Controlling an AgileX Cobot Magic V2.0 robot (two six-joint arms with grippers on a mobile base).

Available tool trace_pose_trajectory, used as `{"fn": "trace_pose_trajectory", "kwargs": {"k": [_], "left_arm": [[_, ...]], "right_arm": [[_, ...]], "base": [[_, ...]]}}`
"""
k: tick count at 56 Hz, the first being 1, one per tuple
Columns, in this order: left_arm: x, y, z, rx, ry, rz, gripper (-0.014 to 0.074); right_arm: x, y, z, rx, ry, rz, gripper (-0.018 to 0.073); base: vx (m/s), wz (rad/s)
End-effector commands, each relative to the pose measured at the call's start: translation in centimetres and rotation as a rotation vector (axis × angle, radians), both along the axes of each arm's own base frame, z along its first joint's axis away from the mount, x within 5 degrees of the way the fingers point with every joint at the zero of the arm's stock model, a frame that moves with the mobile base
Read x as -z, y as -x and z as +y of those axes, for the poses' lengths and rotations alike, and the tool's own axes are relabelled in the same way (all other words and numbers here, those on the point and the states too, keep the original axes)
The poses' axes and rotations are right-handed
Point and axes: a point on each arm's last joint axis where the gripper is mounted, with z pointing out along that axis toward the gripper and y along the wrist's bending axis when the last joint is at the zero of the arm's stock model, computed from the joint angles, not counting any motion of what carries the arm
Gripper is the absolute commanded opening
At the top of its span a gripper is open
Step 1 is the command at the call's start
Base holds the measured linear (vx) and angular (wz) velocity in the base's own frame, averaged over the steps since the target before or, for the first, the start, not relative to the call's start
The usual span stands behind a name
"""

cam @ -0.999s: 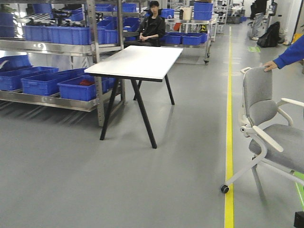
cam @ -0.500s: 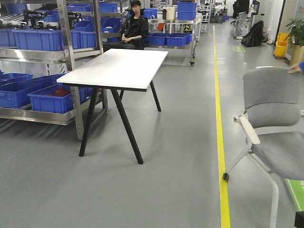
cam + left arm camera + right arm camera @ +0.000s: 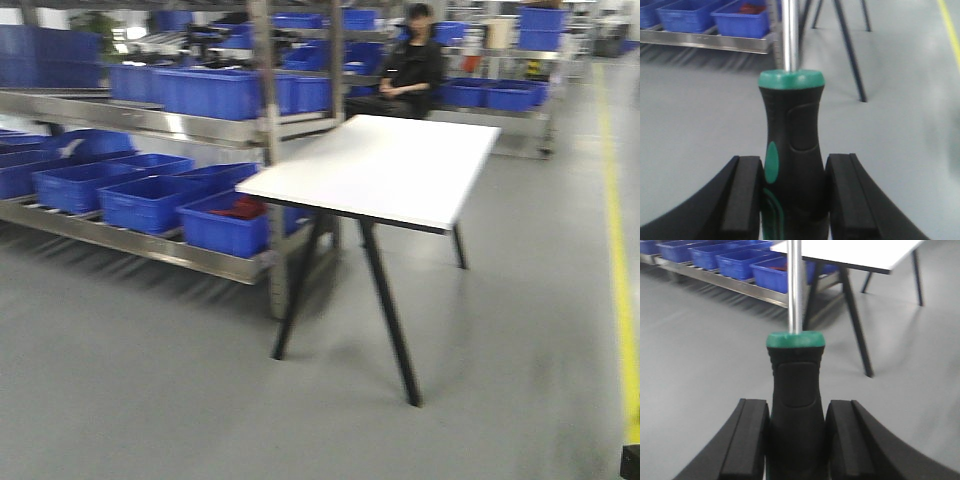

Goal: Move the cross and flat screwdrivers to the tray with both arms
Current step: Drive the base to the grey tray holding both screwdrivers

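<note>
A screwdriver (image 3: 792,130) is pinched by its handle between the pads of the left gripper (image 3: 795,200), shaft pointing forward. A second screwdriver (image 3: 796,375) is clamped likewise in the right gripper (image 3: 796,440). A table (image 3: 390,165) is seen ahead.

White table (image 3: 385,165) w/ black legs is standing on grey floor (image 3: 150,390), its left corner just beside a steel rack (image 3: 268,120). Blue bins (image 3: 150,200) are sitting along the rack's shelves.
</note>
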Motion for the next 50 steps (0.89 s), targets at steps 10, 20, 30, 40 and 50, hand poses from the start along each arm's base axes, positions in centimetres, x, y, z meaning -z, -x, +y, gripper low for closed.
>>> {"fn": "trace_pose_trajectory", "kwargs": {"k": [10,20,30,40,50], "left_arm": [[-1.75,-0.16,0.05,-0.019,0.032,-0.119,0.0003],[-1.75,-0.16,0.05,-0.019,0.032,-0.119,0.0003],[-1.75,-0.16,0.05,-0.019,0.032,-0.119,0.0003],[-1.75,-0.16,0.05,-0.019,0.031,-0.119,0.0003],[-1.75,-0.16,0.05,-0.019,0.031,-0.119,0.0003]], "right_arm": [[-1.77,-0.15,-0.06,0.007,-0.014,-0.120,-0.0008],[-1.77,-0.14,-0.06,0.007,-0.014,-0.120,-0.0008],[-1.77,-0.14,-0.06,0.007,-0.014,-0.120,-0.0008],[-1.77,-0.14,-0.06,0.007,-0.014,-0.120,-0.0008],[-1.77,-0.14,-0.06,0.007,-0.014,-0.120,-0.0008]], "base": [[0.56,0.75],[0.55,0.72],[0.54,0.65],[0.54,0.58],[0.54,0.55]]}}
